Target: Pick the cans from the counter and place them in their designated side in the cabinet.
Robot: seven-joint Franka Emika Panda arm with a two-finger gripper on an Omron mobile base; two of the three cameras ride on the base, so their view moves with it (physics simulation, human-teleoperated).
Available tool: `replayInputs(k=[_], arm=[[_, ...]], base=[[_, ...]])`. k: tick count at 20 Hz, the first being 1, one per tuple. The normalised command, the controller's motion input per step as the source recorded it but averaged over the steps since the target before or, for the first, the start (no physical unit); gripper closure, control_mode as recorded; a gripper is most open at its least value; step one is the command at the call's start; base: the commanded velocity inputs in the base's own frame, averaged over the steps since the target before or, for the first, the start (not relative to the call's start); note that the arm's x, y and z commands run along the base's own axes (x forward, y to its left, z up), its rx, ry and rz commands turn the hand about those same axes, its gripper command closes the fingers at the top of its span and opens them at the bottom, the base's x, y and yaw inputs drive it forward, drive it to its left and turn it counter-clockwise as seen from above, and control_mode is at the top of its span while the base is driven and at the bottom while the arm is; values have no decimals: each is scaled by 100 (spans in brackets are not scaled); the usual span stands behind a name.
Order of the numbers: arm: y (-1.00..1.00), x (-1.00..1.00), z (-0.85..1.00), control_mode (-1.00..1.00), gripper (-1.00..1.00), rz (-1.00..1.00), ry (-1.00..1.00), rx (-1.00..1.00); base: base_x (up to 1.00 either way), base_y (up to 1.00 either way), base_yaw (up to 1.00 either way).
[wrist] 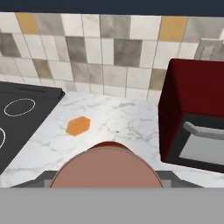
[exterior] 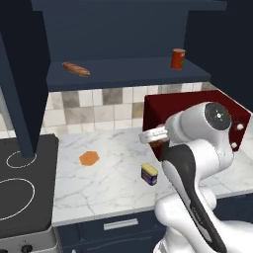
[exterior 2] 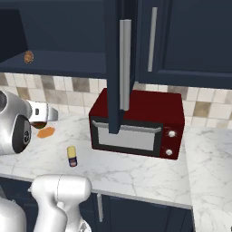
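**Yellow tin outstanding; red can shelved**

Yellow tin with dark sides [exterior: 149, 174]: upright on the white marble counter [exterior: 108, 190], lower centre of the left base view, untouched and apart from all else.

Red can [exterior: 178, 58]: upright at the right end of the navy cabinet [exterior: 123, 74] shelf, upper right. Judged placed, so less than half the task is done; one pick and two shelvings are left.

Gripper [exterior: 157, 142]: at centre right, above the counter, up and right of the yellow tin. A rounded brown can is held in it.

Baguette [exterior: 75, 68]: left of the shelf.

Orange hexagonal piece [exterior: 89, 158]: flat on the counter, centre left.

Red microwave [exterior: 188, 101]: right. Black stovetop [exterior: 24, 188]: lower left.
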Motion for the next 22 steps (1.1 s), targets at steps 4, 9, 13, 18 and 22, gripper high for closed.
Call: replayInputs(k=[4,9,13,18,22], arm=[[-21,-22,47,-100,100,0,0,4],[-21,-15,37,-100,100,0,0,2],[-11,0,29,-100,100,-2,-8,-1],[-15,0,30,-100,100,-4,-6,-1],[-12,2,24,-100,100,-3,-6,0]], base=[[0,0,0],[0,0,0],[0,0,0],[0,0,0],[0,0,0]])
